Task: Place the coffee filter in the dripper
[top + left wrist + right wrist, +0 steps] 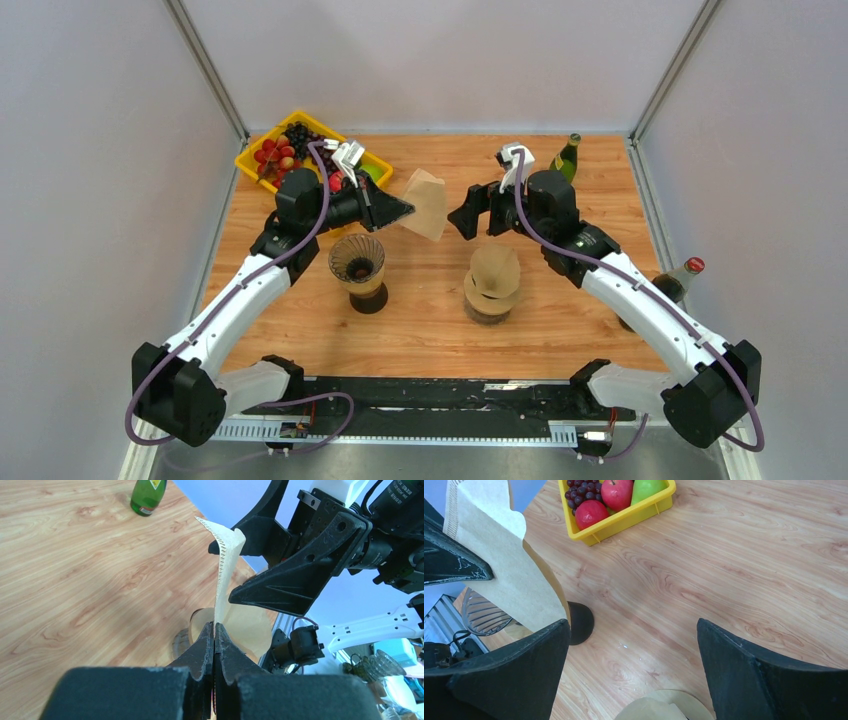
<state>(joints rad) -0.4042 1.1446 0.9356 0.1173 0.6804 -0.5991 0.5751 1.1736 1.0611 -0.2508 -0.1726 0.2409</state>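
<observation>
Nearest the front edge, in the middle of the bench, stand the dripper (357, 265), left of centre on its black base, and a stack of filters (493, 280), right of centre. The two are well apart, with bare wood between them and in front of them.

Just beyond and above them, the coffee filter (427, 205) hangs in the air, roughly over the gap and a little farther back than the dripper. The left gripper (400, 211) has its fingers pressed together on the filter's near-left edge, so the paper stands on edge away from the tips. The right gripper (462, 220) faces it from the right with its fingers spread wide and nothing between them. One finger is just beside the filter's free edge; whether it touches cannot be told.

Farther back, a yellow tray (250, 160) of fruit sits in the far left corner. A green bottle (567, 158) stands near the far right corner, and a red-capped bottle (680, 278) at the right edge.
</observation>
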